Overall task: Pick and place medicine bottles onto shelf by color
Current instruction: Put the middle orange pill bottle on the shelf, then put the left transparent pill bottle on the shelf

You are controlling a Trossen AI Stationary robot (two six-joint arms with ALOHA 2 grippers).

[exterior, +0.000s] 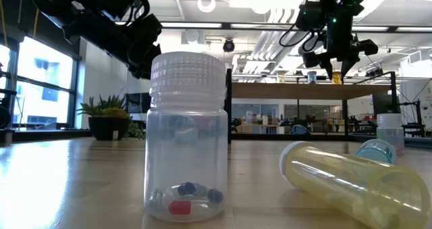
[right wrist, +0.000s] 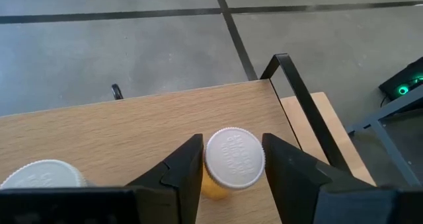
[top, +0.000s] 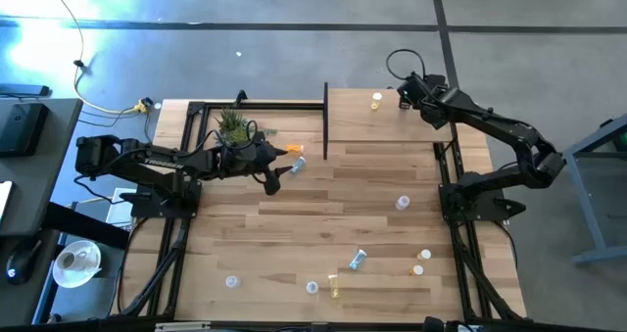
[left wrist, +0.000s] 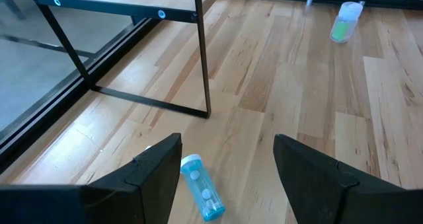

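The right wrist view shows the right gripper (right wrist: 231, 168) straddling an upright white-capped yellow medicine bottle (right wrist: 232, 159) on the raised light-wood shelf (right wrist: 132, 128), fingers slightly apart. The left gripper (left wrist: 228, 178) stands open above a lying blue bottle (left wrist: 201, 195).

Grey concrete floor (top: 294, 38) all round the counter (top: 323, 224), crossed by dark seam lines. Bright glare on the floor toward 10 o'clock, with a yellow cable (top: 103, 102) trailing nearby. Dark desk (top: 24, 126) at 9 o'clock; white plate (top: 76, 261) toward 8 o'clock. At table height: tall windows (exterior: 40, 87) on one side, white ceiling (exterior: 250, 13) with strip lights, shelving and clutter (exterior: 270, 117) far behind.
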